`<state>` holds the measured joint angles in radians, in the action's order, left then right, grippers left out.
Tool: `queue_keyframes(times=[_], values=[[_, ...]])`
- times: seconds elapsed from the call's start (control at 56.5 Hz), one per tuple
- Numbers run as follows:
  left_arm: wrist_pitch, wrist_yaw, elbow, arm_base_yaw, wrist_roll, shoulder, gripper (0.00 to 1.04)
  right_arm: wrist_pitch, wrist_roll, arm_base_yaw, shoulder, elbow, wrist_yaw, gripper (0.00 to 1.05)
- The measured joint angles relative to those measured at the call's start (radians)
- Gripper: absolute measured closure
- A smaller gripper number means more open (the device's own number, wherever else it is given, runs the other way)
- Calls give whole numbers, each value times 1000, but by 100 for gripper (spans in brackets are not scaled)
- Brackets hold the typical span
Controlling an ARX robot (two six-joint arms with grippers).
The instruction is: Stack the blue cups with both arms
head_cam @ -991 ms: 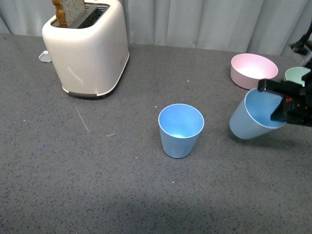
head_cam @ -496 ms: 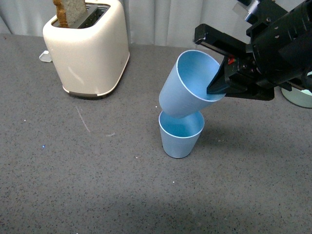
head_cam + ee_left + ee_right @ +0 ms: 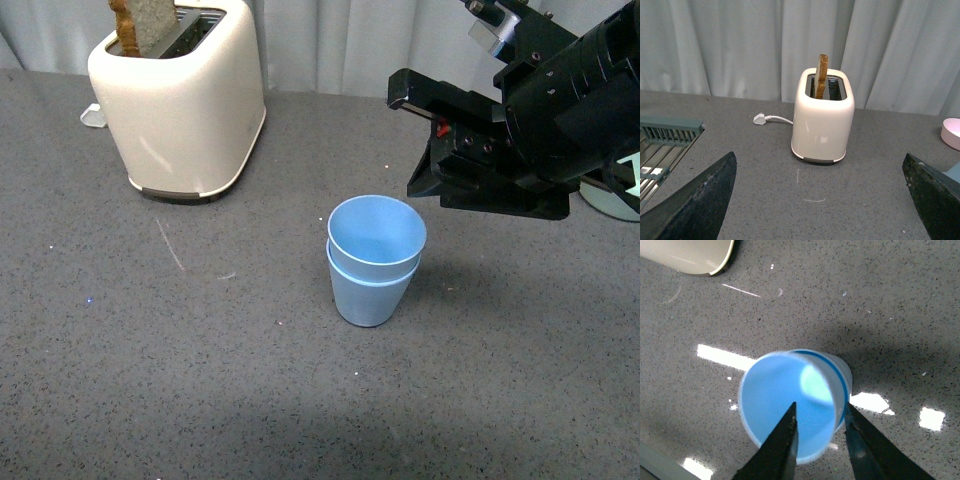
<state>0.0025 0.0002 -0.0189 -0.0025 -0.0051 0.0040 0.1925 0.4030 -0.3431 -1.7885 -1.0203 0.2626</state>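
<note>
The right arm [image 3: 560,110] covers most of the green bowl [image 3: 622,200]; the pink bowl [image 3: 952,134] is cropped.

Layout on the desk [image 3: 200,380]: one cup [image 3: 377,232] sits nested inside the other cup [image 3: 368,298], upright near the middle. A toaster [image 3: 180,100] stands behind them to the left, with a bread slice [image 3: 150,22] in its slot and a plug [image 3: 91,116] at its left. The right gripper [image 3: 404,145] hangs above, behind and right of the cups.
</note>
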Motion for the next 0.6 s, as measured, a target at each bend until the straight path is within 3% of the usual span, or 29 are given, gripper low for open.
queue_keyframes(times=[0.159,0.301,0.372,0.407,0.46,0.496,0.602], values=[[0,0,0,0,0,0,7,-63,-38,14,12,3,-63,39],[0,0,0,0,0,0,7,-111,-55,15,13,19,-93,20],[0,3,0,0,0,0,7,-566,-195,6,9,198,-407,33],[0,0,0,0,0,0,7,-845,-281,16,13,332,-510,42],[-2,-3,0,0,0,0,7,-1173,-337,48,46,474,-538,54],[-2,-3,0,0,0,0,7,-1284,-359,66,92,525,-530,62],[-2,0,0,0,0,0,7,-1373,-388,119,246,640,-488,85]])
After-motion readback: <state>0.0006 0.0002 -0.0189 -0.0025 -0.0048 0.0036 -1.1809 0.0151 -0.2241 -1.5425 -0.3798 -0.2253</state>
